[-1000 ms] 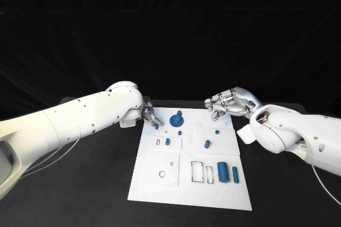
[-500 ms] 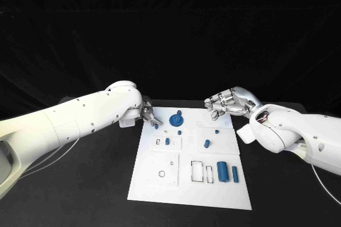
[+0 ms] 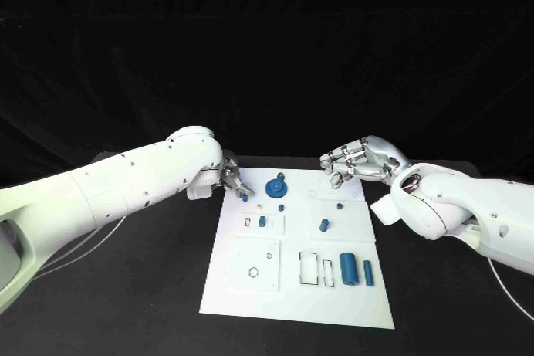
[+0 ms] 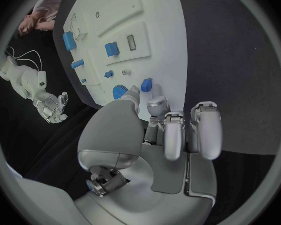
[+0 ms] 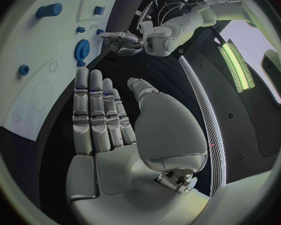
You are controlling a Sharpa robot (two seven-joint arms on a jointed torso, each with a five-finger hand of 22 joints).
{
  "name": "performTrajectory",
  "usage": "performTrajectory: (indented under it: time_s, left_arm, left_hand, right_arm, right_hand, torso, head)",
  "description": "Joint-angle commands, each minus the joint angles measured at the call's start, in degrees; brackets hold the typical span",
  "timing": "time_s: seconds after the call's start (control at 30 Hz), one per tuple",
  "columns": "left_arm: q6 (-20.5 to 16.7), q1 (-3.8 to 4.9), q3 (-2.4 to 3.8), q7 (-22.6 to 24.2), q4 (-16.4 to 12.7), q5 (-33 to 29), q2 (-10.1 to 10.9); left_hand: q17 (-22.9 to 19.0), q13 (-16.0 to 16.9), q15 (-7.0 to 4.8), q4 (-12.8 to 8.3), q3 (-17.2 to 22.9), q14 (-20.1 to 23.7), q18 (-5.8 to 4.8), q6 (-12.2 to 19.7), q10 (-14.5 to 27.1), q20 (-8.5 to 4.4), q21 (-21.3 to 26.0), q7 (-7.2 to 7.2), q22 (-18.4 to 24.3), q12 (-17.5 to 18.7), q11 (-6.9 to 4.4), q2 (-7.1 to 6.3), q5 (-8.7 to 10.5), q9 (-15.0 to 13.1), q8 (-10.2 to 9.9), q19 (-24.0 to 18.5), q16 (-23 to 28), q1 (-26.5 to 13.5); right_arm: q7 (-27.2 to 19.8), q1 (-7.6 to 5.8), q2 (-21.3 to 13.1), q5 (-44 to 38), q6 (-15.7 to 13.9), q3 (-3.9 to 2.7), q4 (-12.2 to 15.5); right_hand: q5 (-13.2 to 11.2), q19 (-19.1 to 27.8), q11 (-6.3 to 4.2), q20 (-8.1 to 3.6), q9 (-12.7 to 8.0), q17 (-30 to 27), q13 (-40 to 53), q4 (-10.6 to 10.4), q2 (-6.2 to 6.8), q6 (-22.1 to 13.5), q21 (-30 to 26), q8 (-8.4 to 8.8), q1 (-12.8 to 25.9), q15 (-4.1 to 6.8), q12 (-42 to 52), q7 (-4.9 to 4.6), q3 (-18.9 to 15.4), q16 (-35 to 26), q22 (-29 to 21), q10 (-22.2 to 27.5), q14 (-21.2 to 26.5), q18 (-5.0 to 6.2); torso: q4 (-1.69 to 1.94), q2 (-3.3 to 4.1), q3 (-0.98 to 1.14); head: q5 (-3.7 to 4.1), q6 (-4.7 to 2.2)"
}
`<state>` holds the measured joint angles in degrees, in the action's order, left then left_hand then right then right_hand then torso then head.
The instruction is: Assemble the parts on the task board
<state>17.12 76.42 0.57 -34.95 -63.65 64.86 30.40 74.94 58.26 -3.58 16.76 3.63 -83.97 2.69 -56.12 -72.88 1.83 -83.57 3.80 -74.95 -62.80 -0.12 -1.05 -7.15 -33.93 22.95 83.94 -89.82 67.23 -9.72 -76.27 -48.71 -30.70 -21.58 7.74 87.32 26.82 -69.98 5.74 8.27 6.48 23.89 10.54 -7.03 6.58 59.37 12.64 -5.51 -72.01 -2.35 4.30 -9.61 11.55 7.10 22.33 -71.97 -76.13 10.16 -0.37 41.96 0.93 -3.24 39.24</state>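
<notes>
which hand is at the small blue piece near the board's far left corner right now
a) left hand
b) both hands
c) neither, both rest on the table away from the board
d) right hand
a) the left hand has its fingertips at a small blue part near the task board edge, while the right hand hovers with fingers apart, holding nothing.

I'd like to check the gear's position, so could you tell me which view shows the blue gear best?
The head view: blue gear shows whole, near the task board's far edge. Right wrist view shows it at a slant; left wrist view, half hidden behind the left hand.
</notes>
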Motion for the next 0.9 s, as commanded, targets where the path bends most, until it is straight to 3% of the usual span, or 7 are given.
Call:
performTrajectory:
  time_s: [0.03, 0.27, 0.43, 0.5, 0.67, 0.77, 0.9]
  left_arm:
    - [0.81, -0.01, 0.01, 0.11, 0.1, -0.67, -0.24]
    - [0.87, -0.01, -0.03, 0.48, 0.14, -0.88, -0.35]
    - [0.65, -0.01, -0.07, 0.79, 0.01, -0.92, -0.41]
    - [0.28, -0.01, -0.08, 0.95, -0.02, -1.1, -0.39]
    - [-0.25, -0.01, -0.09, 1.12, -0.03, -2.33, -0.24]
    - [-0.71, -0.01, -0.09, 1.18, -0.25, -3.35, 0.05]
    - [-2.06, -0.01, -0.09, 1.17, -0.8, -6.68, 0.78]
  left_hand:
    - [15.06, -1.43, -0.18, -0.32, 0.24, -6.03, -0.12, 0.01, 0.78, 0.15, -0.04, 0.08, -3.31, 1.34, -0.15, 0.1, -0.27, 0.16, 0.04, 0.83, -0.18, 1.04]
    - [15.06, -2.92, -0.18, -1.29, 1.7, -6.03, -0.09, 0.26, 1.62, 0.26, 0.05, 0.03, -3.22, 2.71, -0.2, 0.94, -0.46, 0.48, -0.23, 0.74, -0.18, 4.8]
    - [15.06, -3.88, -0.49, -3.56, 6.15, -6.03, -0.08, 0.39, 2.01, 0.13, 0.08, -0.2, -3.23, 3.81, -0.5, 1.49, -0.6, 0.96, -0.67, 0.72, -0.18, 10.59]
    - [15.06, -4.47, -0.6, -4.51, 9.9, -6.03, -0.08, 0.59, 2.08, 0.03, 0.08, -0.09, -3.27, 4.49, -0.52, 1.5, -0.66, 1.24, -0.96, 0.73, -0.18, 13.02]
    - [15.06, -5.4, -0.27, -6.32, 19.78, -6.03, -0.08, 1.0, 1.82, 0.16, 0.12, 0.34, -3.3, 5.48, -0.27, -0.86, -0.77, 0.98, -0.68, 0.7, -0.18, 14.46]
    - [15.06, -5.66, -0.13, -7.7, 27.85, -6.03, -0.05, 1.08, 1.4, 0.36, 0.14, 0.38, -3.33, 5.58, 0.3, -3.42, -0.67, 0.22, 0.19, 0.69, -0.18, 12.62]
    - [15.06, -4.27, -0.11, -9.27, 32.33, -6.03, -0.09, 1.13, 0.32, 0.44, 0.09, 0.51, -3.48, 4.12, -0.02, -5.08, -0.52, -0.6, 1.08, 0.74, -0.18, 10.61]
  right_arm:
    - [-0.46, 0.03, 0.05, -0.15, 0.76, 0.0, 0.1]
    - [-0.44, 0.03, 0.1, -0.15, 0.74, 0.0, 0.09]
    - [-0.43, 0.03, 0.19, -0.15, 0.79, 0.0, 0.06]
    - [-0.43, 0.03, 0.21, -0.15, 0.8, 0.0, 0.03]
    - [-0.41, 0.03, 0.24, -0.15, 0.81, 0.0, -0.01]
    - [-0.41, 0.03, 0.25, -0.15, 0.81, 0.0, -0.02]
    - [-0.41, 0.03, 0.23, -0.15, 0.79, 0.0, -0.08]
  right_hand:
    - [0.36, 0.39, -0.17, -0.09, 0.04, 0.07, -0.09, 0.22, -0.5, 0.23, -0.33, -0.15, -0.27, 0.06, 0.2, -0.03, -0.04, -0.28, -0.1, -0.09, 0.32, 0.25]
    - [0.37, 0.39, -0.17, -0.1, 0.04, 0.08, -0.1, 0.23, -0.56, 0.24, -0.34, -0.16, -0.3, 0.06, 0.21, -0.03, 0.0, -0.29, -0.12, -0.11, 0.33, 0.25]
    - [0.39, 0.39, -0.19, -0.1, 0.04, 0.09, -0.11, 0.27, -0.61, 0.24, -0.34, -0.17, -0.39, 0.07, 0.21, -0.01, 0.05, -0.3, -0.14, -0.11, 0.33, 0.25]
    - [0.39, 0.39, -0.19, -0.1, 0.04, 0.09, -0.11, 0.27, -0.61, 0.24, -0.34, -0.17, -0.39, 0.07, 0.21, -0.01, 0.05, -0.3, -0.14, -0.11, 0.33, 0.25]
    - [0.39, 0.39, -0.19, -0.1, 0.04, 0.09, -0.11, 0.27, -0.61, 0.24, -0.34, -0.17, -0.39, 0.07, 0.21, -0.01, 0.05, -0.3, -0.14, -0.11, 0.33, 0.25]
    - [0.39, 0.39, -0.19, -0.1, 0.04, 0.09, -0.11, 0.27, -0.61, 0.24, -0.34, -0.17, -0.39, 0.07, 0.21, -0.01, 0.05, -0.3, -0.14, -0.11, 0.33, 0.25]
    - [0.39, 0.39, -0.19, -0.1, 0.04, 0.09, -0.11, 0.27, -0.61, 0.24, -0.34, -0.17, -0.39, 0.07, 0.21, -0.01, 0.05, -0.3, -0.14, -0.11, 0.33, 0.25]
  torso:
    - [-0.02, -0.01, -0.02]
    - [0.03, -0.03, 0.01]
    - [0.02, -0.02, -0.02]
    - [0.03, 0.0, 0.0]
    - [0.01, 0.02, 0.02]
    - [0.0, -0.02, 0.01]
    - [0.07, -0.07, 0.03]
  head:
    - [0.02, 0.03]
    - [0.03, 0.05]
    - [-0.09, 0.05]
    - [-0.12, 0.18]
    - [-0.1, 0.03]
    - [-0.06, 0.01]
    - [-0.13, -0.1]
